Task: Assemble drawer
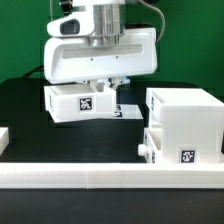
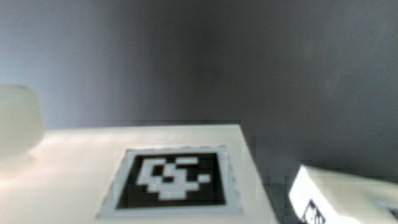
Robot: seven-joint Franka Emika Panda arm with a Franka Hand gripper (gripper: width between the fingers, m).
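Note:
In the exterior view my gripper (image 1: 103,86) comes down on the top edge of a small white drawer tray (image 1: 78,103) with a black-and-white tag on its front, and appears shut on it. The tray sits slightly tilted at the exterior view's left. The large white cube housing (image 1: 185,120) stands at the right, with a second small tagged tray (image 1: 178,152) low inside it. In the wrist view the held tray's tagged face (image 2: 173,175) fills the lower part; my fingers do not show there.
The marker board (image 1: 127,110) lies flat on the black table between the tray and the housing. A long low white border wall (image 1: 100,178) runs along the front. Another white tagged part (image 2: 349,196) shows in the wrist view's corner.

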